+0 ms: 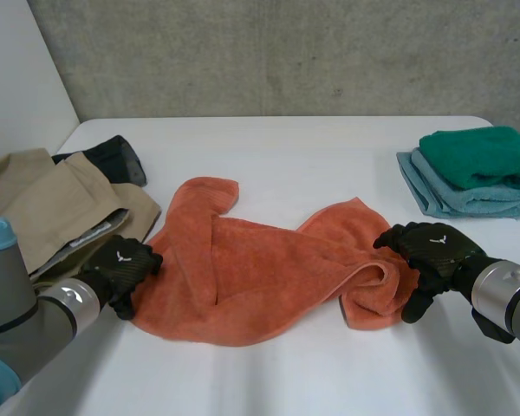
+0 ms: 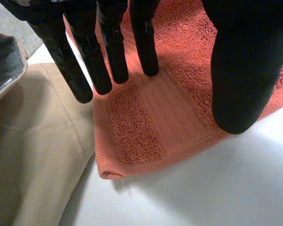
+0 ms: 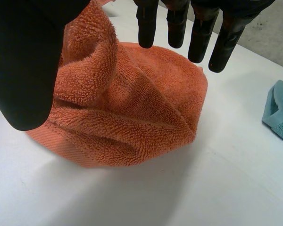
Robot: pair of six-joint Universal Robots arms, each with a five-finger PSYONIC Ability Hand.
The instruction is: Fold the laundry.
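Towel [image 1: 260, 277], orange, lies rumpled on white table [image 1: 329, 165].

A robot test lab, by the look of it: a bare grey concrete wall [image 1: 286, 52] backs a plain white bench [image 1: 286, 147] set with a crumpled orange terry towel [image 1: 260, 277], folded green and light-blue towels [image 1: 477, 160] and beige garments [image 1: 52, 204].

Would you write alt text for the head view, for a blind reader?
A crumpled orange towel lies on a white table, the left robot hand at its left edge, the right robot hand at its bunched right end. Beige clothing lies left; a green towel on a blue towel far right.
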